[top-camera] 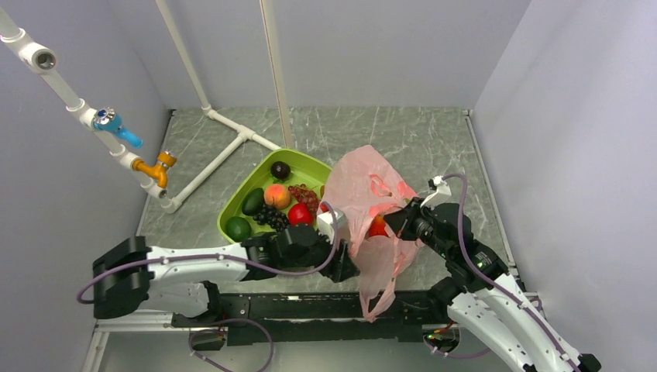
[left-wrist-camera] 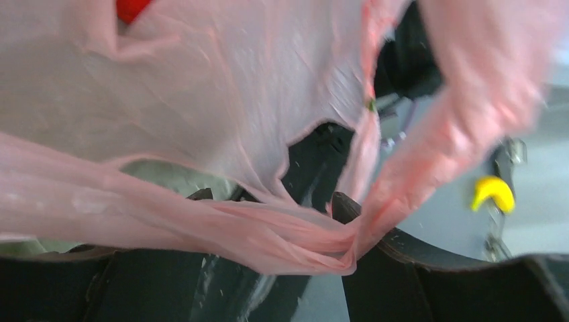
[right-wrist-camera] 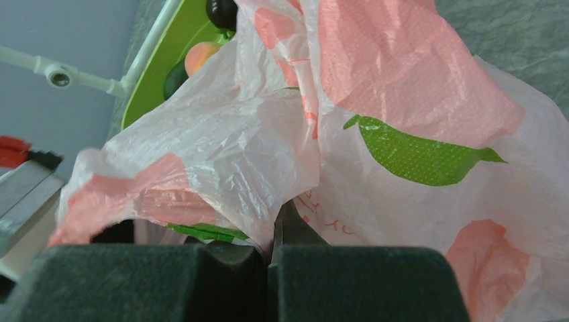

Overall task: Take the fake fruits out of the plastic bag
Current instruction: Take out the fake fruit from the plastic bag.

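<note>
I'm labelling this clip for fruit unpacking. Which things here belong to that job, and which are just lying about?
Job in hand:
translucent pink plastic bag
glossy plastic fruits already out
red fruit showing through the bag
lime-green plastic tray holding the fruits

Lying about:
white plastic pipes
blue-handled valve
orange tap

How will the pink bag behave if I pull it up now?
Likely floppy: the plastic bag hangs in creases and drapes from where the right pincer pinches its film. Probably light itself, but a red fruit showing through could swing or roll inside. The thin film may slip or stretch across the left pincer.
</note>
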### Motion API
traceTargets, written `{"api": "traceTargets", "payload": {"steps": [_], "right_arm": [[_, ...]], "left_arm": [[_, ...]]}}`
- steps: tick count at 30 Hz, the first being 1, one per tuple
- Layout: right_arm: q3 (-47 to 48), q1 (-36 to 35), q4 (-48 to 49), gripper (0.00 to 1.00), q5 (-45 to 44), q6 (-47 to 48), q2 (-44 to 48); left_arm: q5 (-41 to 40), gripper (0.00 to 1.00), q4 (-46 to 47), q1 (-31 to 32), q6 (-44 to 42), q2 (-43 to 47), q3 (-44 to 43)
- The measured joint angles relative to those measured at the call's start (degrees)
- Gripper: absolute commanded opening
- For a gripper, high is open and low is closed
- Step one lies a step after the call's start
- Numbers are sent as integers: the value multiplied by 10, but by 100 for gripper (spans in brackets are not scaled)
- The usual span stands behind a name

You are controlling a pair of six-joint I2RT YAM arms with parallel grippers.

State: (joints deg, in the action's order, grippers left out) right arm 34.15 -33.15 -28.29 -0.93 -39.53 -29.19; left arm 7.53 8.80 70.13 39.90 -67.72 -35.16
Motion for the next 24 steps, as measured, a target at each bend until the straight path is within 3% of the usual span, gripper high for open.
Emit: {"api": "traceTargets", "payload": {"steps": [12,17,24], "right_arm": [[0,0,1,0,33,0,12],[-4,0,-3,0,40,0,31],[-21,0,-18,0,41,-4,48]], "left_arm": [[-230,63,17,2,-14,-182,-170],[-260,52,23,1,-28,-233,-205],[-259,48,61,1,-37,-277,-205]]}}
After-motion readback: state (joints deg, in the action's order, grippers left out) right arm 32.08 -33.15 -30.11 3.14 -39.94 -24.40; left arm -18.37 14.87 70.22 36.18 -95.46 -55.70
